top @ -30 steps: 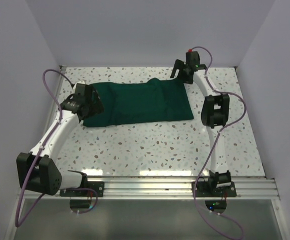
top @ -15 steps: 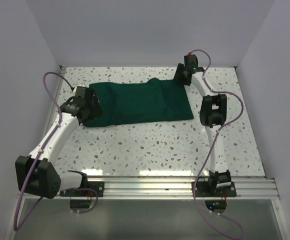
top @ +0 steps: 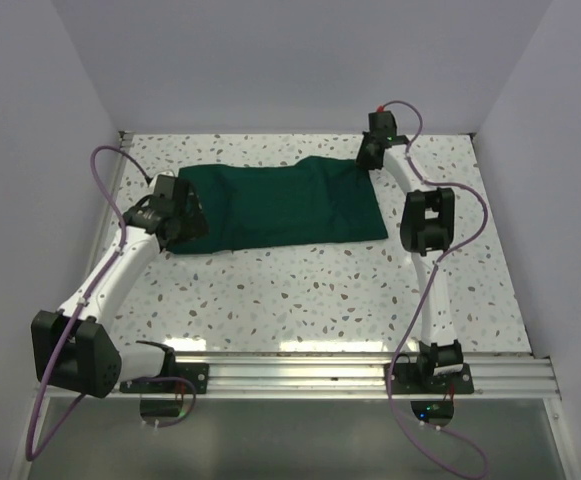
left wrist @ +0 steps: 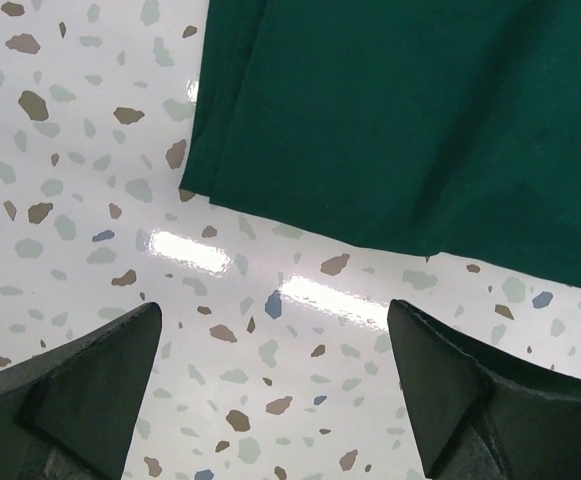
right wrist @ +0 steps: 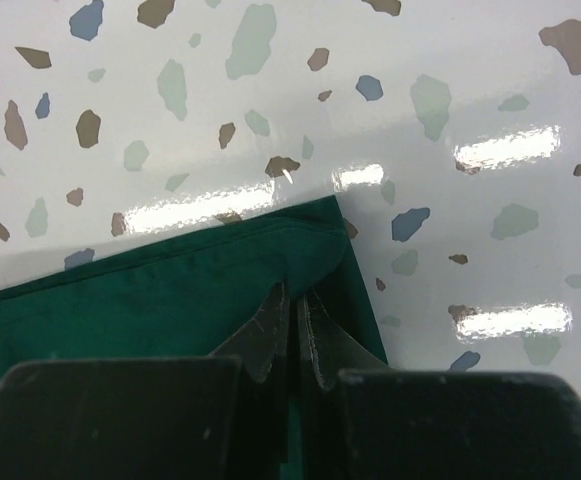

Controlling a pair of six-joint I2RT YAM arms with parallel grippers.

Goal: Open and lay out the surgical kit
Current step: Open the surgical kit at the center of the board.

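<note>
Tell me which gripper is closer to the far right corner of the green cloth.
Right. The right gripper is shut on the green cloth at that very corner. The left gripper is open at the cloth's opposite, left end, above bare table beside its edge.

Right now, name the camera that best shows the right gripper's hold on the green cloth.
Right wrist: the right gripper pinches the dark green cloth at its corner, close up. Top external shows that gripper small, its grip unreadable. Left wrist shows only the cloth's other edge.
</note>
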